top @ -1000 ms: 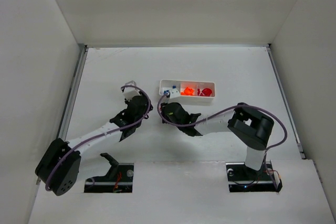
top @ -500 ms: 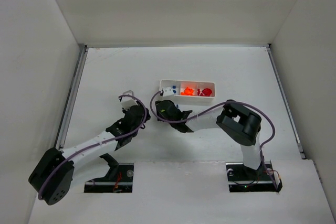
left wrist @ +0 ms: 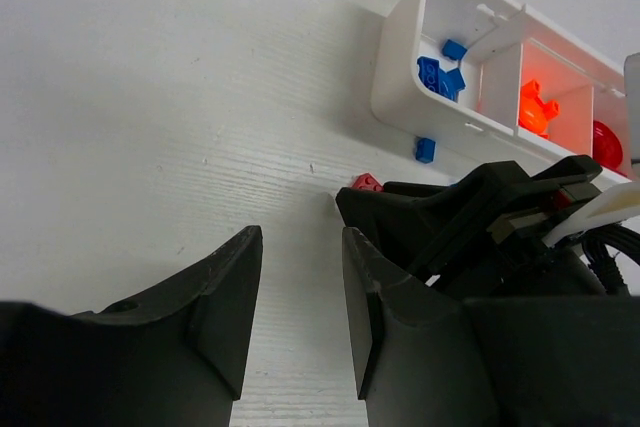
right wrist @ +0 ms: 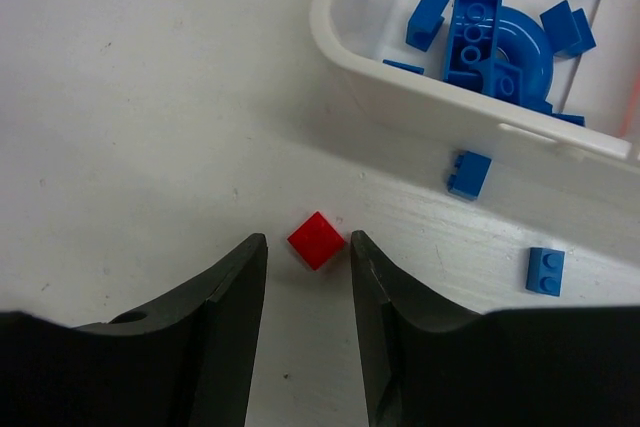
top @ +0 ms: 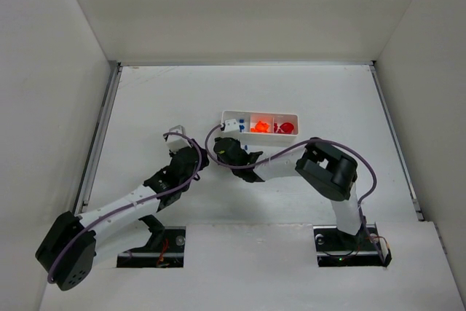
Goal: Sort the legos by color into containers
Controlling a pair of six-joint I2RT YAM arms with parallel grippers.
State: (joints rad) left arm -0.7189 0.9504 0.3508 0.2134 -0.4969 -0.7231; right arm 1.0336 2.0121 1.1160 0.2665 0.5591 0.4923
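A tiny red square lego [right wrist: 316,240] lies on the table between the open fingertips of my right gripper [right wrist: 308,242], touching neither. It also shows in the left wrist view [left wrist: 366,183], at the tip of the right gripper. Two blue legos [right wrist: 469,174] [right wrist: 545,270] lie on the table beside the white tray [top: 227,116]. Its left compartment [right wrist: 340,22] holds several blue pieces [right wrist: 480,42], the middle orange ones [left wrist: 537,107], the right red ones [left wrist: 605,142]. My left gripper [left wrist: 300,237] is open and empty, just left of the right gripper [top: 220,147].
The two grippers sit close together in front of the tray's left end, the left one [top: 195,154] a little to the left. The right gripper's black body [left wrist: 470,207] fills the right of the left wrist view. White walls enclose the table.
My right gripper has moved left to sit over the red lego. My left gripper has drawn back slightly toward the near side.
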